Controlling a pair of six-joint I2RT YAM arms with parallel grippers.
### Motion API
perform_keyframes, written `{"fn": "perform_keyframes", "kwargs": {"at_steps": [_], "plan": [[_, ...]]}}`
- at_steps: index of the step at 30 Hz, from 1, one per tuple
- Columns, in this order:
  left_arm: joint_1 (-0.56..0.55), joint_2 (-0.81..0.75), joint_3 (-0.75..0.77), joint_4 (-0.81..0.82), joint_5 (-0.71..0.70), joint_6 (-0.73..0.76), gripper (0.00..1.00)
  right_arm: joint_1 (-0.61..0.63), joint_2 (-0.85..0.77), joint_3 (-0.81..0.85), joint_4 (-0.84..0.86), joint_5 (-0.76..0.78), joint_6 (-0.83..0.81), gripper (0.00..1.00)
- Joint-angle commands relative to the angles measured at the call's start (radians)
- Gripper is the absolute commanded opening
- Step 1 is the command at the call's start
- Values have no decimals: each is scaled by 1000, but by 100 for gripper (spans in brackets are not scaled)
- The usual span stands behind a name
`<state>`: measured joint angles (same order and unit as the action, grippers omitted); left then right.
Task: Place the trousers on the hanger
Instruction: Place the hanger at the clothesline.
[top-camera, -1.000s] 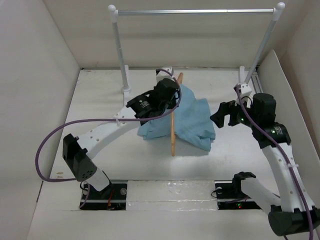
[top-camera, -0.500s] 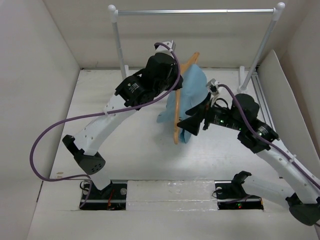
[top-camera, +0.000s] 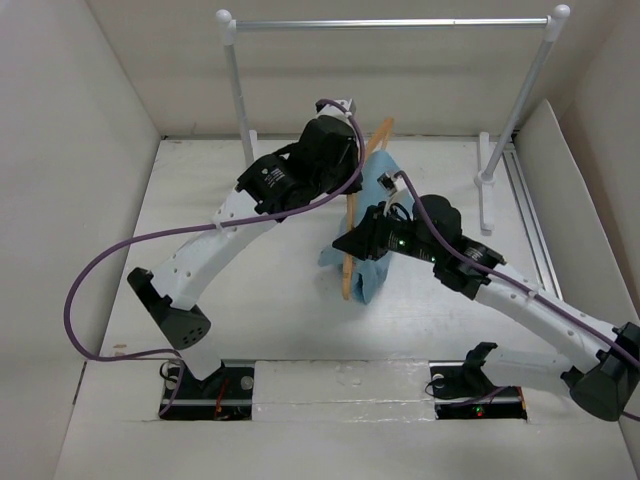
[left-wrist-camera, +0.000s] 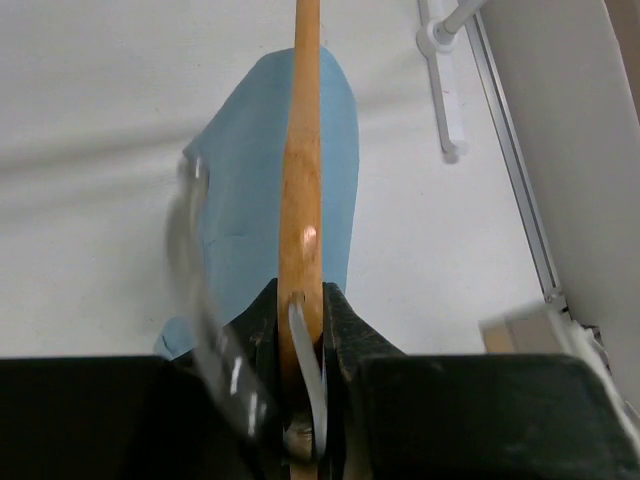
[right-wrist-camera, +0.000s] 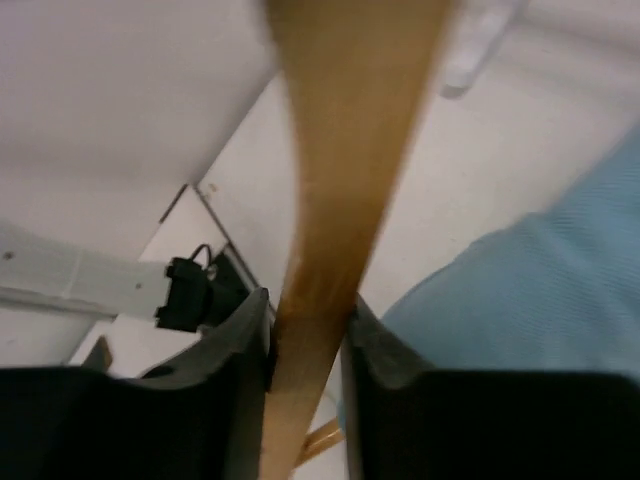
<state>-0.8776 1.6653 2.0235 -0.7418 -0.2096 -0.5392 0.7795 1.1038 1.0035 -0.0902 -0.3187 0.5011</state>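
Left tool (left-wrist-camera: 300, 310) on hanger (left-wrist-camera: 303, 150) — slim (light-brown wood).

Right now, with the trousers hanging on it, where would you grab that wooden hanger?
Grip the hanger at its middle beside the hook, from above its top edge, as the left fingers do. The wood is thin and flat, so fingers close on both faces, and the trousers leave it bare.
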Motion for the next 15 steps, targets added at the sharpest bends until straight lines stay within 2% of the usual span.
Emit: {"fn": "perform_keyframes", "kwargs": {"at_steps": [1, 2, 4, 5, 6, 7, 9, 10, 12, 13, 15], "plan": [[-4, -88, 29, 211, 13, -45, 0, 27, -4, -17, 133, 26, 16, 23], [-4, -96, 24, 213, 12, -45, 0, 27, -12, -17, 144, 33, 23, 11], [-4, -102, 3, 226, 16, -44, 0, 27, -31, 0, 162, 53, 36, 3], [-4, -113, -8, 239, 22, -42, 6, 18, -39, 23, 165, 59, 43, 0], [-4, -113, -8, 242, 26, -42, 6, 18, -39, 23, 165, 59, 47, 0], [-4, -116, -6, 245, 33, -36, 20, -2, -41, 36, 167, 56, 50, 0], [9, -127, 4, 254, 61, -30, 34, -31, -39, 72, 173, 43, 69, 0], [9, -133, 13, 255, 64, -25, 48, -48, -38, 82, 193, 17, 77, 0], [19, -145, 58, 257, 75, -8, 57, -106, -24, 118, 201, -19, 100, 0], [19, -150, 84, 252, 78, -5, 71, -127, -15, 130, 214, -34, 106, 0], [19, -160, 145, 239, 91, 8, 79, -186, 16, 161, 230, -87, 129, 0]]}}
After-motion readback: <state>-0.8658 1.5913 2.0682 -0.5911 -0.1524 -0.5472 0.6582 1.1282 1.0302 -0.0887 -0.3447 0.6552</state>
